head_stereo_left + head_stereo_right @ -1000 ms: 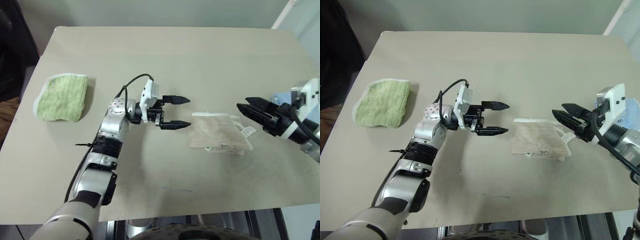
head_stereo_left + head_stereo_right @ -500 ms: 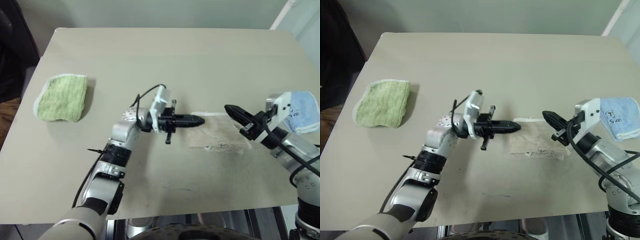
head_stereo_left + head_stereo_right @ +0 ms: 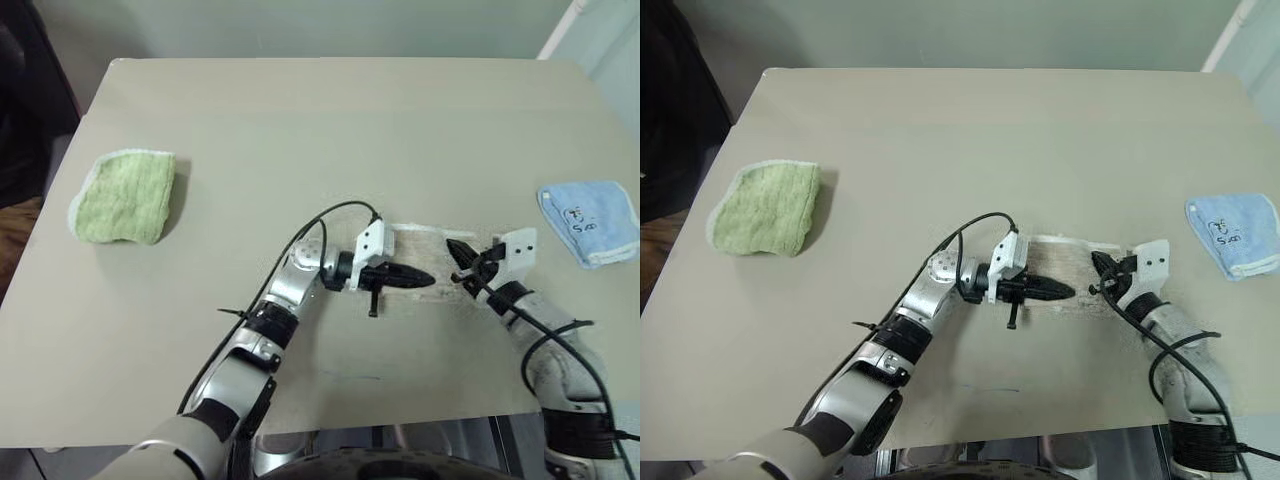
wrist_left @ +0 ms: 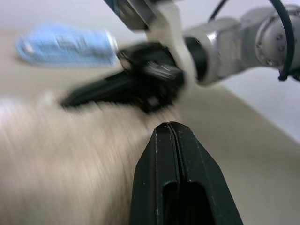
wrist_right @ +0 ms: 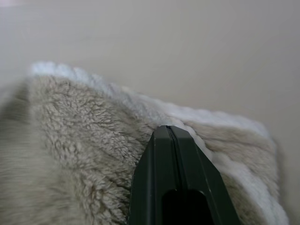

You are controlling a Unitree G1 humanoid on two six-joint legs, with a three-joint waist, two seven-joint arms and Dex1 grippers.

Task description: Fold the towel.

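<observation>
Soft, light towel [image 5: 70, 154] lies under both hands: left hand [image 3: 428, 279] and right hand [image 3: 452, 246], fingers pressed together, gripping nothing visible. Best pinched at its edging.

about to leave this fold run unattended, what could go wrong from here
Both grippers are shut with nothing between the fingers, the left gripper and right gripper lying over the small, already folded beige towel. Pressing or sliding could drag it or open its fold. The two tips point toward each other close together, so they might collide. The blue towel near the right edge of the table could get brushed off.
</observation>
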